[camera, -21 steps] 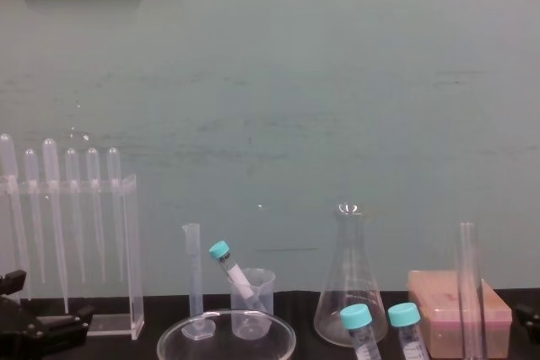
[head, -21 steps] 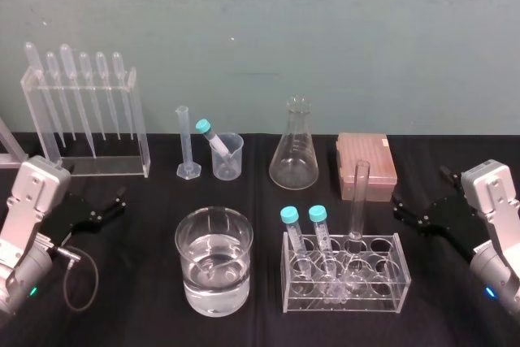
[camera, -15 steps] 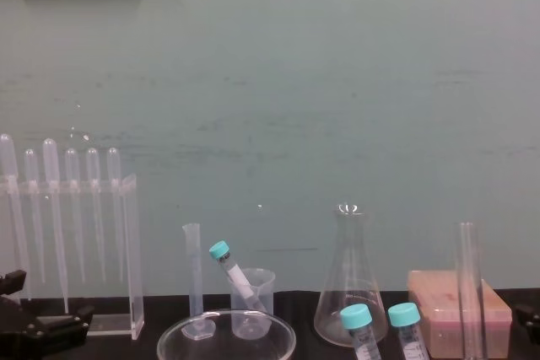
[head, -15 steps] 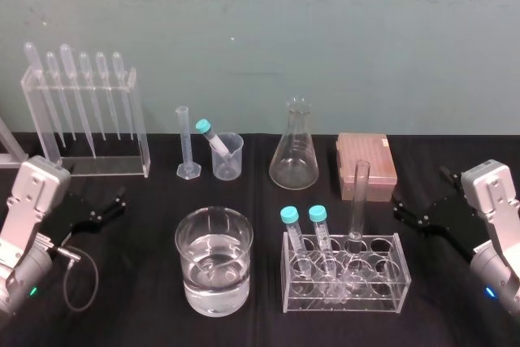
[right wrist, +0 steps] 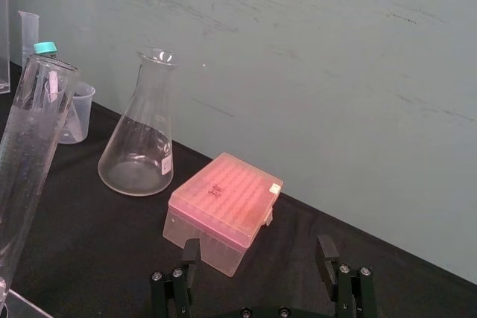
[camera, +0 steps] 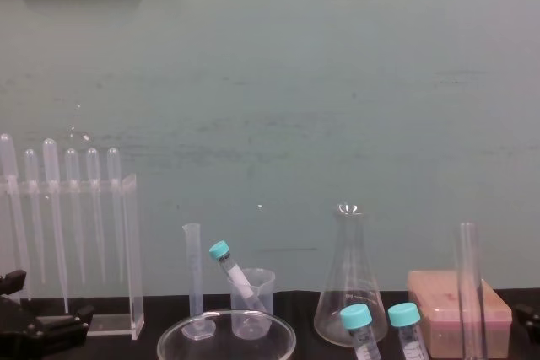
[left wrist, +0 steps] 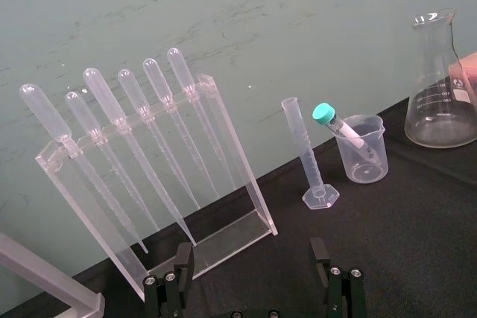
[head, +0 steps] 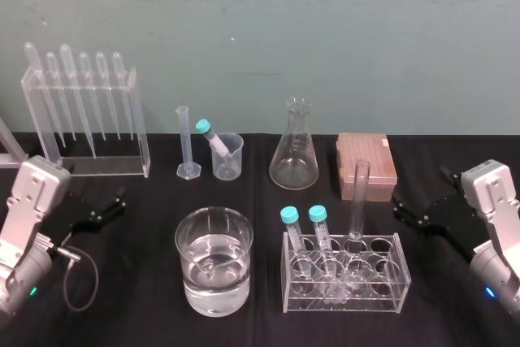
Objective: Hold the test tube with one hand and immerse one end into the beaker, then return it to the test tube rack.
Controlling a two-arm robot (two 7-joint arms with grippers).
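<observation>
- The black counter (head: 138,282) carries all the glassware, with a green wall behind it.
- A clear acrylic pipette rack (head: 85,132) stands at the far left with six bulb-topped pipettes (head: 81,91) hanging in a row.
- A wide round glass beaker (head: 185,282), part full of clear liquid, sits near the front, just left of the test tube rack (head: 345,294).
- The conical flask (head: 294,152) stands behind the test tube rack, and a pink tip box (head: 366,164) with its lid shut lies to the flask's right.
- The left gripper (left wrist: 252,262) rests low at the counter's left edge, in front of the pipette rack; its fingers are spread wide with nothing between them.
- The right gripper (right wrist: 258,255) sits low at the right edge, near the test tube rack and apart from it; its jaws are likewise wide apart and empty.
- The test tube (head: 358,201) stands upright in the back row of the test tube rack, uncapped, rising well above the rack.
- A smaller beaker (head: 227,156) stands at the back between the pipette rack and the flask, with a teal-capped tube (head: 213,140) leaning inside it.
- A slim graduated cylinder (head: 185,144) stands just left of the smaller beaker.
- Two more capped tubes (head: 291,229) lean in the test tube rack, left of the test tube.
</observation>
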